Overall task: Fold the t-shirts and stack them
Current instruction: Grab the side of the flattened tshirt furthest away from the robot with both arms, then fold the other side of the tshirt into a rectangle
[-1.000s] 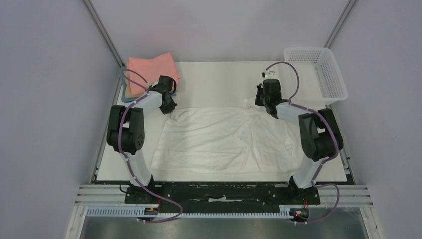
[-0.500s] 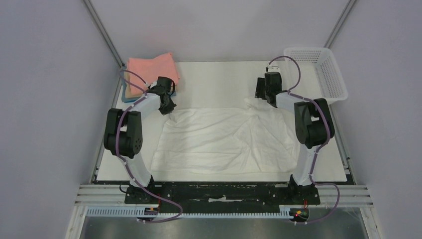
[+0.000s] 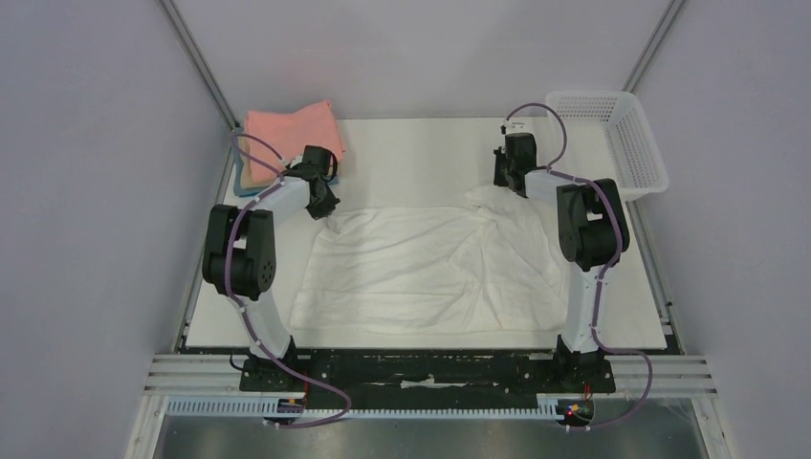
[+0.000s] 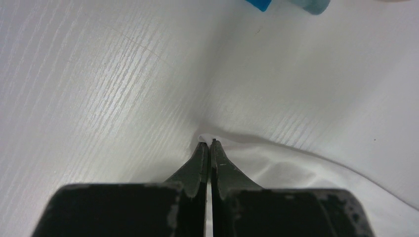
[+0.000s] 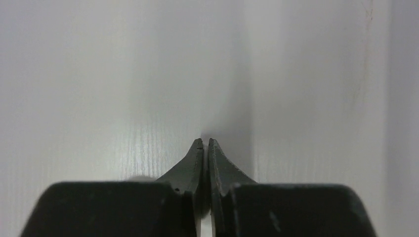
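A plain white t-shirt (image 3: 421,268) lies spread and wrinkled across the middle of the table. My left gripper (image 3: 330,214) is shut on its far-left corner. The left wrist view shows the cloth (image 4: 306,173) pinched at the tips of that gripper (image 4: 211,143). My right gripper (image 3: 499,185) is shut at the shirt's far-right corner, which rises toward it. In the right wrist view this gripper (image 5: 205,140) has its jaws together, with only a sliver of white between them. A folded salmon-pink t-shirt (image 3: 292,132) tops a stack at the far left, with tan and blue edges (image 3: 245,178) under it.
A white plastic mesh basket (image 3: 633,143) stands at the far right corner of the table. Blue cloth edges (image 4: 260,4) of the stack show at the top of the left wrist view. Grey walls close in the sides and back.
My right gripper has moved toward the far edge and a little left, drawing the shirt's far-right corner with it. My left gripper has stayed on the far-left corner.
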You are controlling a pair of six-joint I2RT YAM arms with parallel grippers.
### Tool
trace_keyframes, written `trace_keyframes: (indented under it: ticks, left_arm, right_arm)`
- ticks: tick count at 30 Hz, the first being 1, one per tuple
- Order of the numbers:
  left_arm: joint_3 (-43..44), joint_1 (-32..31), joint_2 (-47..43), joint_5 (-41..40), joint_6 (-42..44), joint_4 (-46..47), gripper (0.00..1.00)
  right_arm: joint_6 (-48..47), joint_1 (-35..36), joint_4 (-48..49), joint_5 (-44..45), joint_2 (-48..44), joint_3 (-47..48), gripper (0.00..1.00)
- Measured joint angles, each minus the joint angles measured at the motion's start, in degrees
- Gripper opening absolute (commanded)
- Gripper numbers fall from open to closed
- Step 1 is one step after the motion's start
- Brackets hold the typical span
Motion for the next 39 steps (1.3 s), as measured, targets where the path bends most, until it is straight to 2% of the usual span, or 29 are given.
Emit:
trace_keyframes:
  ticks: [3, 7, 12, 20, 31, 39]
  left_arm:
    - [0.35, 0.0, 0.0, 0.31, 0.0, 0.0, 0.02]
    - [0.42, 0.0, -0.11, 0.74, 0.0, -0.02, 0.02]
    - [-2.56, 0.02, -3.15, 2.16, 0.0, 1.11, 0.02]
    - [-10.1, 0.0, -10.6, 3.65, 0.0, 2.56, 0.02]
    - [-20.26, -0.13, -28.04, 3.32, -0.2, 2.95, 0.02]
    - [-27.32, -1.29, -38.93, 1.44, -1.79, 1.42, 0.02]
  right_arm:
    - [-0.48, 0.04, 0.15, -0.57, -0.37, -0.44, 0.0]
    - [-0.94, 0.07, 0.48, -2.69, -4.81, -5.64, 0.0]
    - [-2.01, 1.16, 1.4, -4.39, -16.35, -15.5, 0.0]
    - [-3.58, 5.97, 2.38, -7.34, -31.67, -25.9, 0.0]
    - [-3.37, 9.94, -3.08, -3.34, -58.86, -42.73, 0.0]
    - [-1.16, 10.14, -10.16, -1.14, -71.82, -48.57, 0.0]
